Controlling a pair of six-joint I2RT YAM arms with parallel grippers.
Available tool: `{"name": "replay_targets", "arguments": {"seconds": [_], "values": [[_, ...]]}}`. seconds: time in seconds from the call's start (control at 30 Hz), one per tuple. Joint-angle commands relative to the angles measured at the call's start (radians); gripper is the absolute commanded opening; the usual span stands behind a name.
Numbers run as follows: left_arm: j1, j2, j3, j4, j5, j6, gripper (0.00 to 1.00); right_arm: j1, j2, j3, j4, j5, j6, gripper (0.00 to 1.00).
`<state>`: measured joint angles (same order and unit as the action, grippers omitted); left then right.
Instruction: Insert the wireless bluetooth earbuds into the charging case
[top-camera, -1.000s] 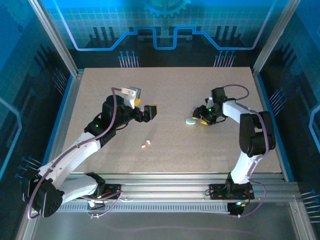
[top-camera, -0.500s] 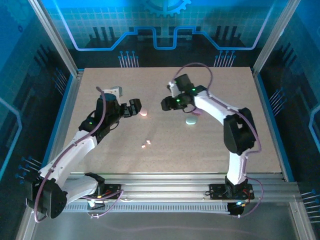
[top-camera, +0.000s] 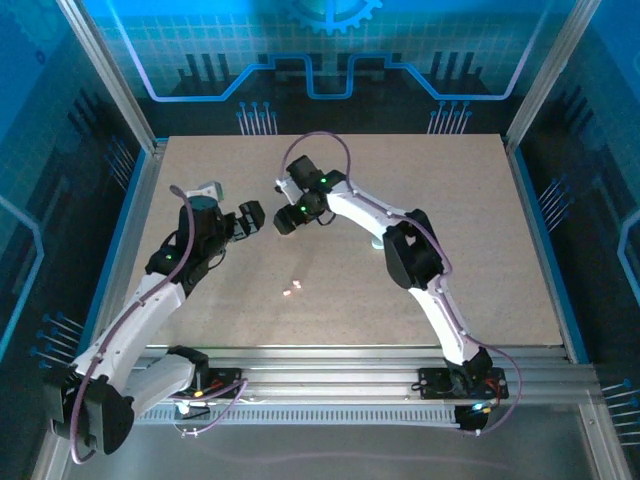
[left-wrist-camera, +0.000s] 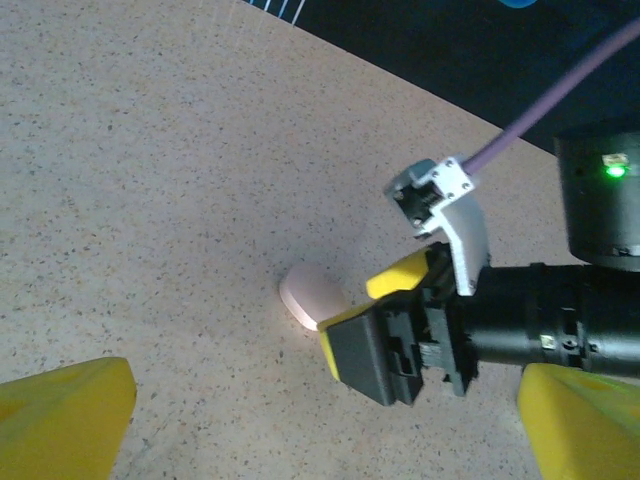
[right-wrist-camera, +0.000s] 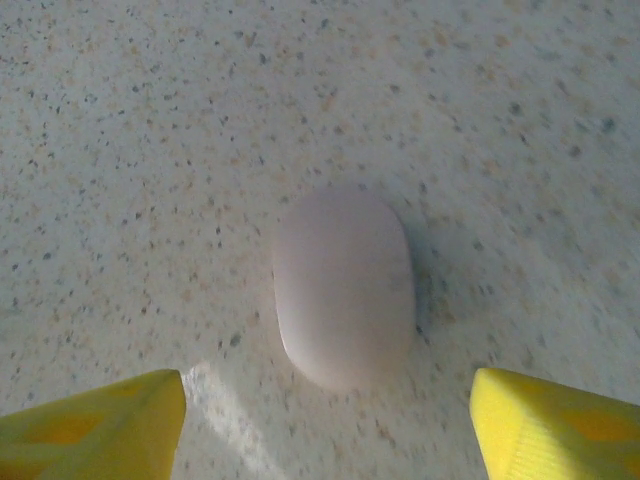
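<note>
Grab-the-case step I reckon: right gripper (right-wrist-camera: 325, 405) wide open over the pale pink oval plastic case (right-wrist-camera: 343, 288) mid-frame, left gripper (left-wrist-camera: 322, 430) open too, tiny pink earbuds (top-camera: 291, 288) loose just below centre of the overhead frame, next it should lower and pinch it

case (right-wrist-camera: 344, 288): on table (top-camera: 450, 200), ahead between right fingers (right-wrist-camera: 100, 430) | earbuds (top-camera: 291, 289): on table, nearer bases

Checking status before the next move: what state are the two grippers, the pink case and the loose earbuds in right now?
pink case: lid shut, lying flat on the table, not held.
earbuds: loose on the table, outside any case.
left gripper: open, empty.
right gripper: open, one finger on each side of the pink case, not touching it.
</note>
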<state>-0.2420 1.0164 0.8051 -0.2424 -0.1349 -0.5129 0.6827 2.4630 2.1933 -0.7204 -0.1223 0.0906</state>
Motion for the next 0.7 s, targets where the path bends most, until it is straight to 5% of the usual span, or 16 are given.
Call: {"name": "replay_targets", "arguments": {"seconds": [0.0, 0.37, 0.67], "values": [[0.012, -0.018, -0.012, 0.002, 0.000, -0.015, 0.99, 0.026, 0.093, 0.129, -0.129, 0.032, -0.075, 0.77], [0.021, -0.020, -0.024, 0.016, 0.024, -0.020, 0.99, 0.040, 0.151, 0.190, -0.151, 0.062, -0.151, 0.63], [0.023, -0.018, -0.016, 0.013, 0.012, -0.040, 0.99, 0.044, 0.167, 0.196, -0.121, 0.085, -0.181, 0.60]]}}
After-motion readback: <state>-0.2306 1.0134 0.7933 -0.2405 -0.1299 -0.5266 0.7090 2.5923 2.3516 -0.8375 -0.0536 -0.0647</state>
